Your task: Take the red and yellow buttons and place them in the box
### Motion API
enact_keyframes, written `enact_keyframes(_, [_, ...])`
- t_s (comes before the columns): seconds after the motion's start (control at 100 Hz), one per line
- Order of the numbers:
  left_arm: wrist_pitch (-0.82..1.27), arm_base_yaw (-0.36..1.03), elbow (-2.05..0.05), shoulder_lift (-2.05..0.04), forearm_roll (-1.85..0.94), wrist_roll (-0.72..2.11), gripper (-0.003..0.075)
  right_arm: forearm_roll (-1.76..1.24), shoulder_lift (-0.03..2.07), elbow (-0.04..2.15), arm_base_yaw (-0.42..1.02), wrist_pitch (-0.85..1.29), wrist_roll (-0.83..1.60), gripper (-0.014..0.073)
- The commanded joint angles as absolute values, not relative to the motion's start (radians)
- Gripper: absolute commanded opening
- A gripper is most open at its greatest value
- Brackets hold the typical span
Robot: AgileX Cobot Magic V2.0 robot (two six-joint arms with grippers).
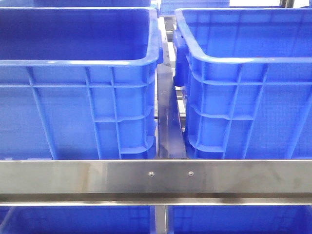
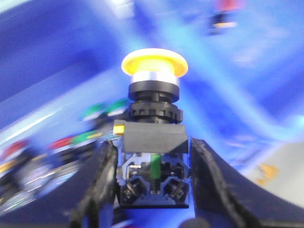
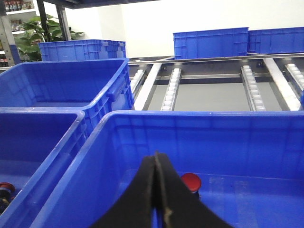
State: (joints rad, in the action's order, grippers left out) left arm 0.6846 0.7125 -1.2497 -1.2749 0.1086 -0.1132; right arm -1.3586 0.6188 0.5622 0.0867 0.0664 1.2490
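In the left wrist view a yellow button (image 2: 154,64) with a mushroom cap, chrome collar and black-and-blue contact block stands upright between my fingers (image 2: 97,185). My left gripper (image 2: 153,164) is shut on its block, and the background is motion-blurred. My right gripper (image 3: 156,159) is shut with nothing in it and hangs over a blue box (image 3: 199,121). A red button (image 3: 191,182) lies on that box's floor just beyond the fingertips. Neither gripper shows in the front view.
Blurred red and green buttons (image 2: 61,141) lie behind the held one. Another red button (image 3: 5,188) sits in the neighbouring bin (image 3: 42,114). The front view shows two tall blue bins (image 1: 73,62) (image 1: 243,61) behind a steel rail (image 1: 156,175). Roller conveyor tracks (image 3: 171,88) run beyond.
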Motion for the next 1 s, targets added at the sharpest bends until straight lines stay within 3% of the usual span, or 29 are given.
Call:
enact_keyframes(0.0, [0.63,0.776,-1.284,-1.241,0.106,-0.121,-0.0019,-1.352,0.617,0.591,0.082,0.065,1.256,-0.0113])
enact_keyframes(0.14, [0.63,0.856,-1.284,-1.241,0.106,-0.121,-0.0019,-1.352,0.617,0.591,0.082,0.087,1.256,-0.0045])
enact_keyframes(0.38, [0.63,0.896,-1.284,-1.241,0.106,-0.121,-0.0019,-1.352,0.617,0.591,0.082,0.109,1.256,0.0378])
enact_keyframes(0.47, [0.63,0.896,-1.284,-1.241,0.106,-0.121,-0.0019,-1.368,0.617,0.591,0.082,0.117,1.256,0.0463])
enact_keyframes(0.73, [0.632,0.896,-1.284,-1.241,0.106,-0.121,-0.0019,-1.491,0.617,0.591,0.082,0.221,1.256,0.0476])
enact_keyframes(0.99, [0.615,0.896,-1.284,-1.243,0.102,-0.121,-0.0019,-1.767,0.718,0.594,0.082,0.542,1.23,0.0476])
